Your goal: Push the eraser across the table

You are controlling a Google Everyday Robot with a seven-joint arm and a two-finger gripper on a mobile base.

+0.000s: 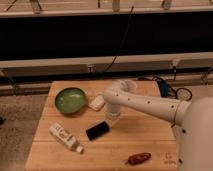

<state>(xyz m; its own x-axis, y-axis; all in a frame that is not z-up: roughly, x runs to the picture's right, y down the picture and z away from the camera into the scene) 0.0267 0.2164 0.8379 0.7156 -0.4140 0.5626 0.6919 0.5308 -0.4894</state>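
Observation:
The eraser (pixel 97 130) is a small flat black block lying at the middle of the light wooden table (pixel 150 145), turned a little askew. My gripper (pixel 113 117) hangs down from the white arm (pixel 145 102) and sits right at the eraser's upper right end, touching or nearly touching it.
A green bowl (pixel 70 99) stands at the back left. A white rounded bar (pixel 96 103) lies next to it, just left of the arm. A white bottle (pixel 65 137) lies on its side at the front left. A reddish-brown object (pixel 138 158) lies near the front edge.

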